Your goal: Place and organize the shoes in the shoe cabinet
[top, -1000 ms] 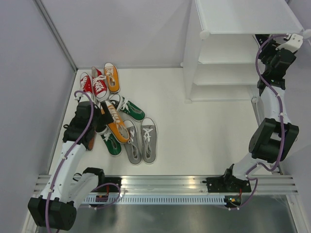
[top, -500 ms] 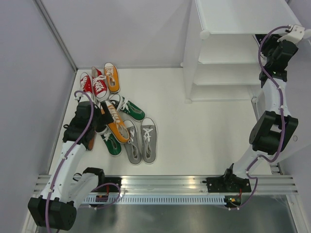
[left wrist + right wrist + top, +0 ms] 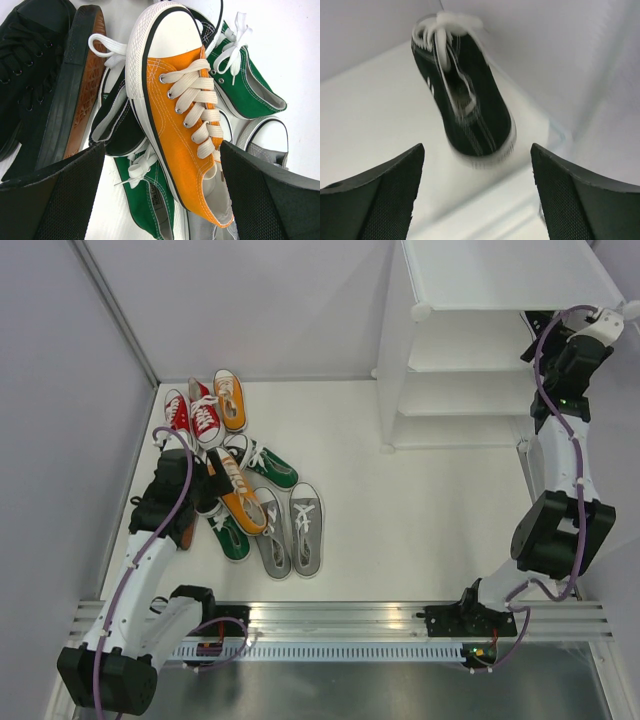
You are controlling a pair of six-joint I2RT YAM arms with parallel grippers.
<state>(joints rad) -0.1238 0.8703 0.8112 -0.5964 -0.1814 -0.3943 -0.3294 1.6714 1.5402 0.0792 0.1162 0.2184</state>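
Left wrist shows an orange canvas sneaker [image 3: 172, 137] with rounded white rubber toecap.

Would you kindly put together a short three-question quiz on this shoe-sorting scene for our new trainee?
1. True or false: the right gripper is clamped on the black shoe.
2. Which shoe lies centred between the left gripper's open fingers? A red; B orange; C grey.
3. How many red shoes show in the top view?
Key: 1 false, its jaws stand open and the shoe rests free on the cabinet shelf; 2 B, the orange shoe; 3 two.
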